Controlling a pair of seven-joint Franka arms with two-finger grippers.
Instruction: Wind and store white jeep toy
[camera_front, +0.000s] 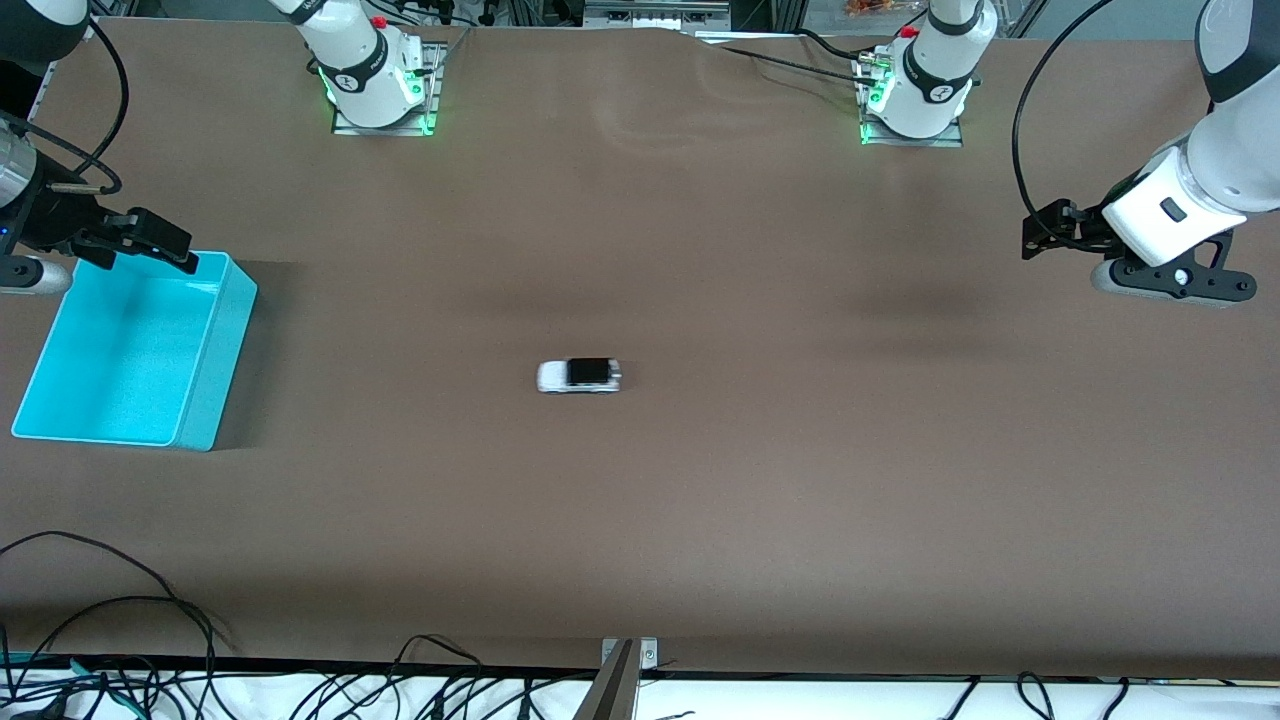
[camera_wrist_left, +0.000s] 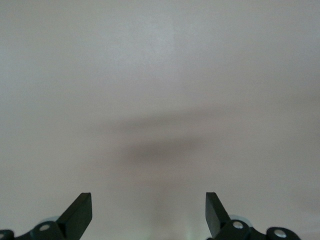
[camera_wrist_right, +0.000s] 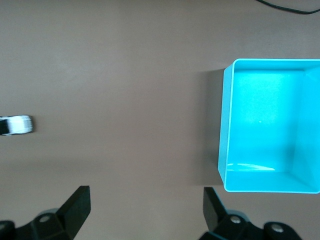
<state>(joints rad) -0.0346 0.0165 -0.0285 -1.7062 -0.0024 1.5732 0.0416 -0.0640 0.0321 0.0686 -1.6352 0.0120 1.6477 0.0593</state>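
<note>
The right gripper (camera_front: 185, 262) hung over the rim of the cyan bin (camera_front: 215, 350) at the right arm's end of the tabletop (camera_front: 700, 500), its jaws spread wide and holding nothing. The bin was empty. The white toy car (camera_front: 579, 376) sat on its wheels mid-tabletop, well apart from both sets of jaws, roughly between them. In the right wrist view the car (camera_wrist_right: 16, 125) showed off to one side of the gap between the jaws, the bin (camera_wrist_right: 226, 125) to the other. The left gripper (camera_front: 1035, 235) waited over bare tabletop at the left arm's end, jaws likewise wide apart and empty; its wrist view showed only tabletop ahead.

Nothing had been grasped yet, so the reach for the car appeared to be the step in hand. It would likely go best with jaws lowered across the car's narrow body, centred, closing gently so the small toy could not skid away.

No brand, label or readable writing was visible.
</note>
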